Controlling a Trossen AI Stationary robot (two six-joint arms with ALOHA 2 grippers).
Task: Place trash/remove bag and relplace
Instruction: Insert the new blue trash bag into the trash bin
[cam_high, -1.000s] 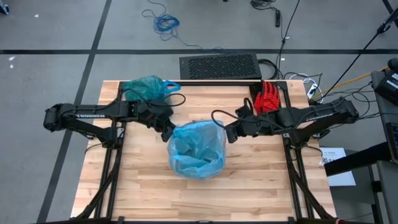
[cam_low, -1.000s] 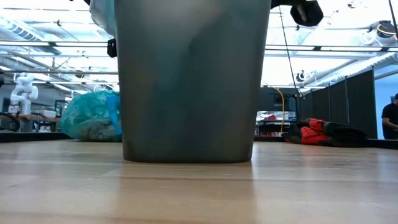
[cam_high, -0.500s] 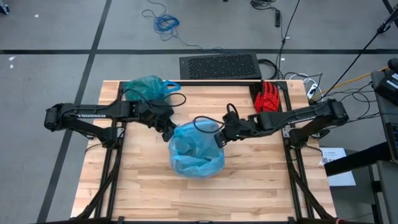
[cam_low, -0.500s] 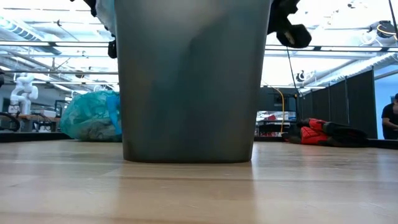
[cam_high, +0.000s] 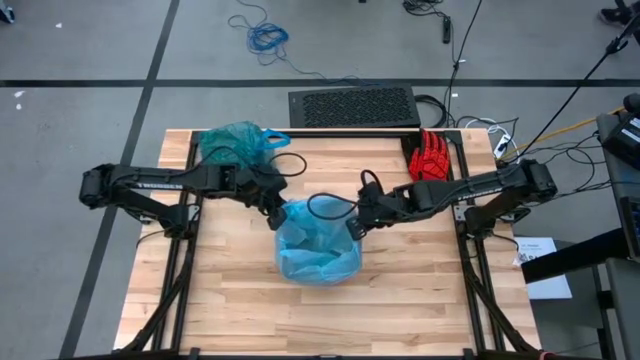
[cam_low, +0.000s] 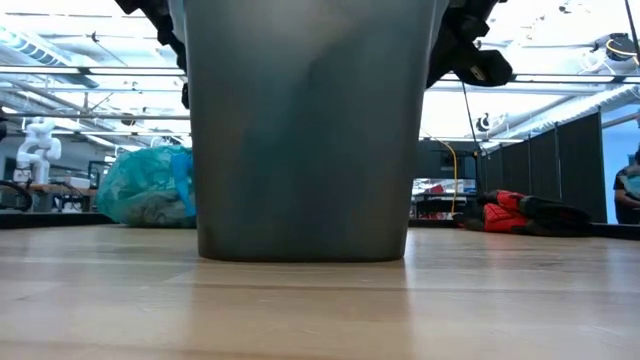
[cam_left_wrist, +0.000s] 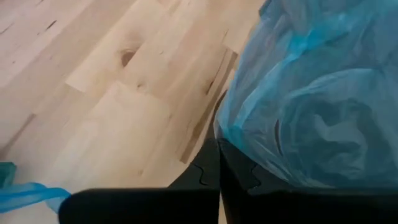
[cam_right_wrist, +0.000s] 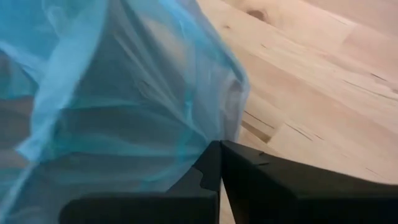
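Wooden table (cam_high: 230, 300), both end effectors clenched on sky-blue bag (cam_high: 318, 250), teal bag (cam_high: 232, 142) and red glove (cam_high: 432, 156) behind.

Light is even and bright from above in the high view, with soft shadows under the arms on the counter (cam_high: 230, 300). In the low view, ceiling lights glare white behind the dark bin (cam_low: 305, 130). Both wrist views are blurred up close.
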